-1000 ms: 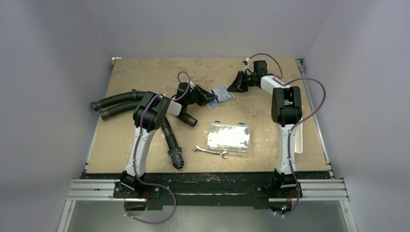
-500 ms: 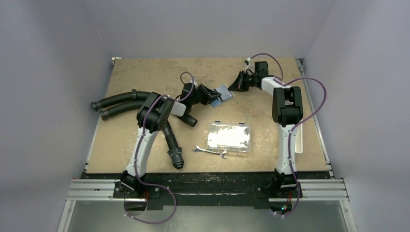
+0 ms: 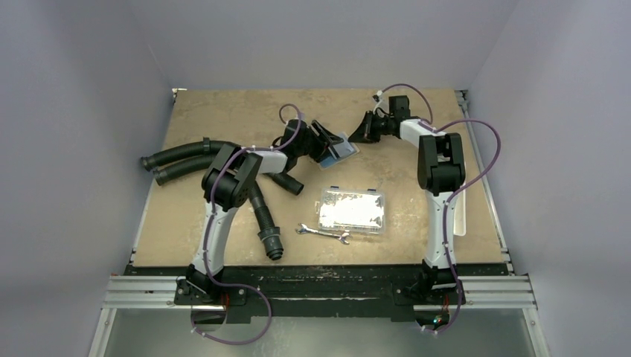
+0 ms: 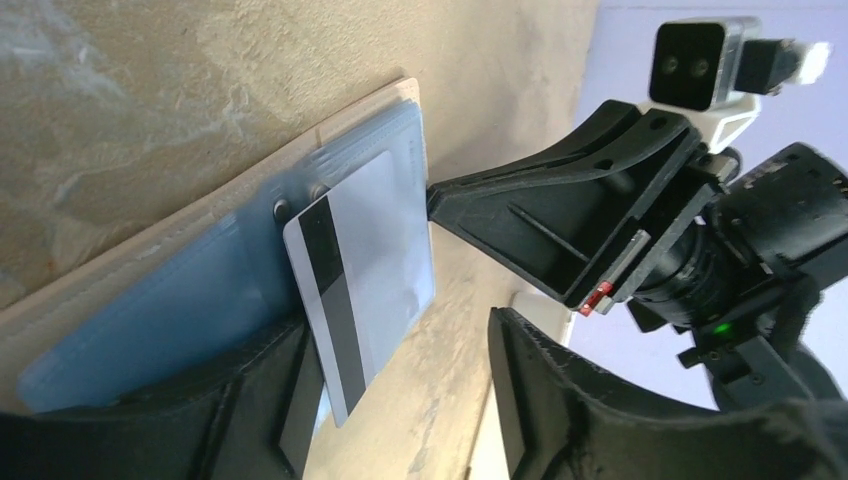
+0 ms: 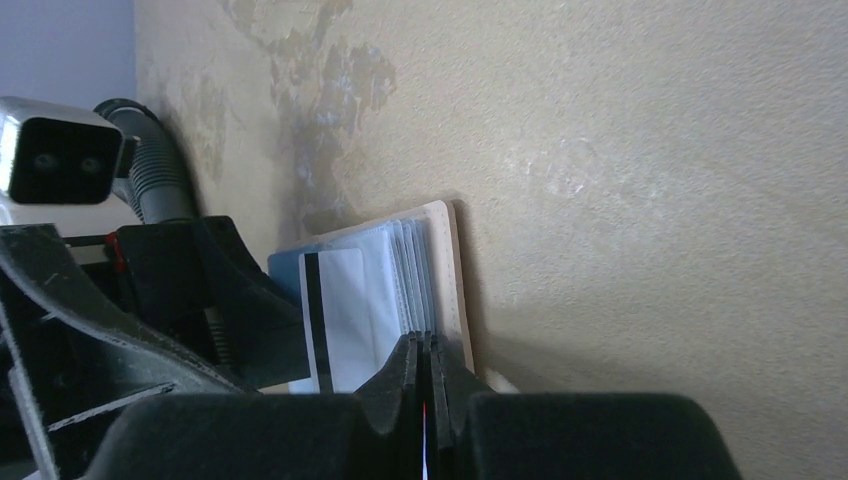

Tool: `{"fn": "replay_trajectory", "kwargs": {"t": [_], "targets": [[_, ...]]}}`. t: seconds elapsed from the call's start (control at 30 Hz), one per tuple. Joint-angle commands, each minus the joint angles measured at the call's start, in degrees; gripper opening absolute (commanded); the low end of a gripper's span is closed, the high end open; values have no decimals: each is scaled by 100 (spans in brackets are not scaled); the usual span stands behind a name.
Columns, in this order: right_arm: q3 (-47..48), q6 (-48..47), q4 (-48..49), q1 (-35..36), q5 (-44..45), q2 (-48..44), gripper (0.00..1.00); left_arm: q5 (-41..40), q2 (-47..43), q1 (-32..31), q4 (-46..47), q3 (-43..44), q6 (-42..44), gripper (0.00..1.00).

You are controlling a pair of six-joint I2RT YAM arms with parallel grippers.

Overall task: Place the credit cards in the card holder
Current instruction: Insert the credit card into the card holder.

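My left arm (image 3: 223, 182) rises from its base, bends at the elbow and stretches far and to the right across the table (image 3: 223, 111). Its left gripper (image 4: 400, 332) is rolled onto its side at the card holder (image 4: 190, 295). The jaws stand apart. 1 finger lies under the near end of the credit card (image 4: 372, 265) and the other is clear of it on the right.

My right arm (image 3: 440, 160) stands tall, then folds over at the far side and reaches left. The right gripper (image 5: 423, 345) has its fingers pressed together, with the tips at the right edge of the holder. I cannot tell whether they pinch that tan edge or only rest on it.

I count 1 card holder, lying flat at the far middle of the table, grey-blue with a tan rim and several clear sleeves fanned open. I see 1 card, light blue-grey with a black stripe, lying on the holder with its near end sticking out. Any print on it is too faint to read.

Nearer to me lie 1 clear plastic box (image 3: 351, 210) and 1 wrench (image 3: 323, 234). A tangle of black hoses (image 3: 186, 155) lies on the left, and I cannot count them. 1 white tray (image 3: 459, 216) sits at the right edge.
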Motion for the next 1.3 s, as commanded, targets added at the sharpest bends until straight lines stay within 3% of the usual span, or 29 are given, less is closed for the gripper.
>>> {"fn": "replay_trajectory", "kwargs": {"t": [0.0, 0.27, 0.47, 0.6, 0.7, 1.0, 1.13, 1.27], "targets": [[-105, -114, -420, 90, 254, -161, 1, -424, -181, -5, -1893, 134, 869, 66], [-91, -126, -426, 143, 268, -161, 0, -885, 68, -130, -3423, 1057, 1262, 69], [-401, 134, -76, 248, -4, -236, 0, -1949, 697, -461, -4745, 2412, 870, 70], [-625, 362, 277, 246, -327, -285, 0, -2501, 666, -578, -4889, 2442, 221, 73], [-648, 354, 262, 240, -265, -315, 0, -2458, 491, -553, -5189, 2461, 290, 76], [-488, 291, 142, 235, -196, -243, 0, -1516, -226, -224, -5028, 1678, 922, 79], [-454, 180, 67, 233, -37, -236, 0, -1125, -316, -217, -4478, 1446, 1383, 78], [-420, 135, 37, 237, -29, -225, 0, -1310, -870, -230, -3553, 728, 1795, 83]]}}
